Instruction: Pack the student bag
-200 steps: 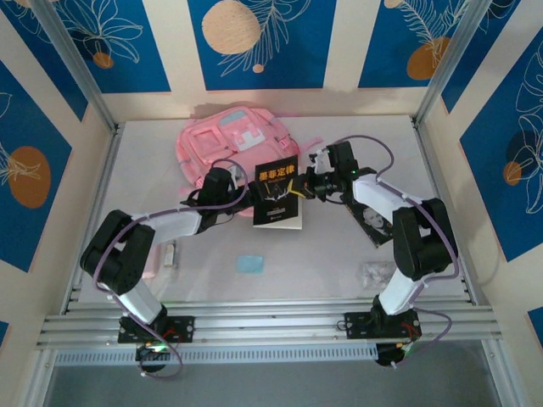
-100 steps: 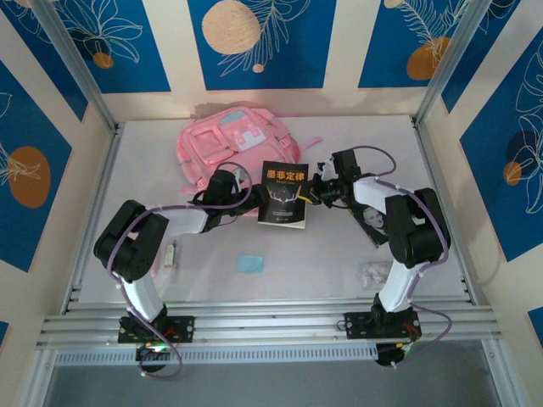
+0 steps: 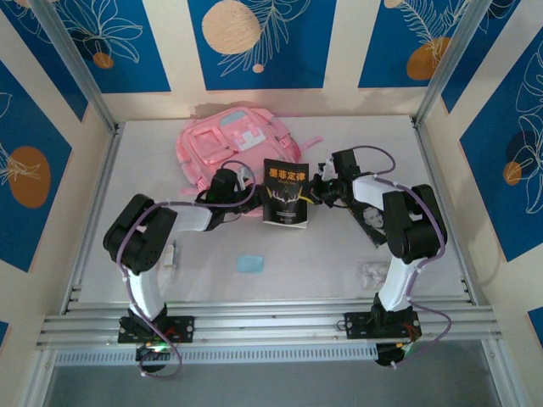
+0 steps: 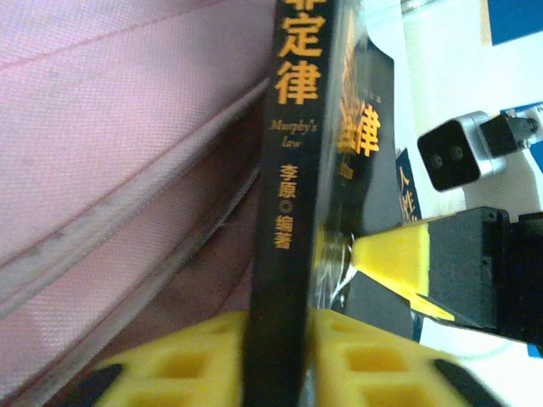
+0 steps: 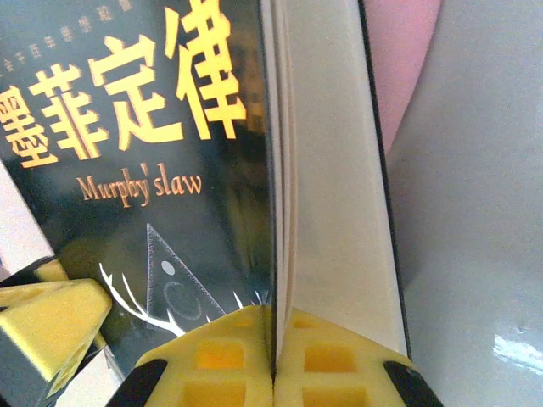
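The student bag (image 3: pixel 227 144) lies flat on the far left part of the table (image 3: pixel 339 254). Its near edge is just behind the left end effector (image 3: pixel 251 197) and a little further from the right end effector (image 3: pixel 313 193). From the left wrist, its pink fabric and seams run right up beside the book (image 3: pixel 285 194).

The table is a pale, smooth surface fenced by metal rails, with cream walls around it carrying blue panels with leaf drawings and orange circles. On the near side of the table lie a small light-blue piece (image 3: pixel 249 263), a small white object (image 3: pixel 170 254) by the left arm and a clear plastic packet (image 3: pixel 373 273). A second printed book (image 3: pixel 372 222) lies partly under the right arm.

Both end effectors meet at the black book with orange lettering, held between them in front of the bag. The left one is clenched on the spine, its yellow pads (image 4: pixel 356 360) pressing either side. The right one is clamped tight on the opposite edge, pinching the front cover.
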You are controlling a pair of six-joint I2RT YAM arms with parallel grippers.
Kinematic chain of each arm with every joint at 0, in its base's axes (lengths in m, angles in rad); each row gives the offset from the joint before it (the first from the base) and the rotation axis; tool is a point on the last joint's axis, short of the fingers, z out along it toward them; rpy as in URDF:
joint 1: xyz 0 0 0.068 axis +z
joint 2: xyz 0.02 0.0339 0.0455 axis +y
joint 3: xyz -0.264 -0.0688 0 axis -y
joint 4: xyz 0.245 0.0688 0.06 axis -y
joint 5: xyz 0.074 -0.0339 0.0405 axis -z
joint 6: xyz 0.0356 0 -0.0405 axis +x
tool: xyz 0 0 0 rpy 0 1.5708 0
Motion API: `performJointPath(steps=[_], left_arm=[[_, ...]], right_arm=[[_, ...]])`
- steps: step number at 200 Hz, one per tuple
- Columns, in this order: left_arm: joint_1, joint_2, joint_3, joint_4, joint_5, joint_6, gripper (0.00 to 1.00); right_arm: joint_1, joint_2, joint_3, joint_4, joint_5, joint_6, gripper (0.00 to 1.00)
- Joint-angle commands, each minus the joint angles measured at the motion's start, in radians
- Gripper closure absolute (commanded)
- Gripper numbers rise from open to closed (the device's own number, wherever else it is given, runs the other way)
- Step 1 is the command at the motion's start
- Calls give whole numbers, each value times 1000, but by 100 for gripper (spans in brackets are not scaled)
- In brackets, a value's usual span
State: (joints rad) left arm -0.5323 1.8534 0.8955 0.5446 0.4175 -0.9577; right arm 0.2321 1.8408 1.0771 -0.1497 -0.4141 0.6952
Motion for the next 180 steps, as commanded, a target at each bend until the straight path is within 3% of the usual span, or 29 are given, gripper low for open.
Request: performJointPath(steps=[1,13,19,31,39,45,47,72,96,136,180], left_arm=[[-9,-35,20,-3,34,30,91],[-7,-60,19,-33,13,54,96],[-6,-71,20,-42,3,62,98],[-1,-90,22,-43,-11,63,100],[3,-102,26,-43,-20,60,100],[8,-110,31,-43,-29,56,100],[9,-114,33,-43,-33,54,100],[34,-158,68,-22,-96,29,100],[48,-203,97,12,-207,27,100],[48,-214,89,168,-345,-57,100],[24,-208,20,327,-416,-174,100]], right_arm=[[6,9,15,-44,38,-16,97],[4,-14,15,-62,42,-14,89],[3,-27,16,-76,47,-14,78],[2,-65,19,-108,70,-13,44],[2,-96,18,-133,90,-9,26],[2,-121,18,-148,101,-4,4],[2,-129,18,-153,104,-2,0],[4,-224,14,-198,111,42,1],[35,-304,-29,-132,72,140,1],[145,-365,-144,204,58,404,1],[245,-262,-185,577,102,614,1]])
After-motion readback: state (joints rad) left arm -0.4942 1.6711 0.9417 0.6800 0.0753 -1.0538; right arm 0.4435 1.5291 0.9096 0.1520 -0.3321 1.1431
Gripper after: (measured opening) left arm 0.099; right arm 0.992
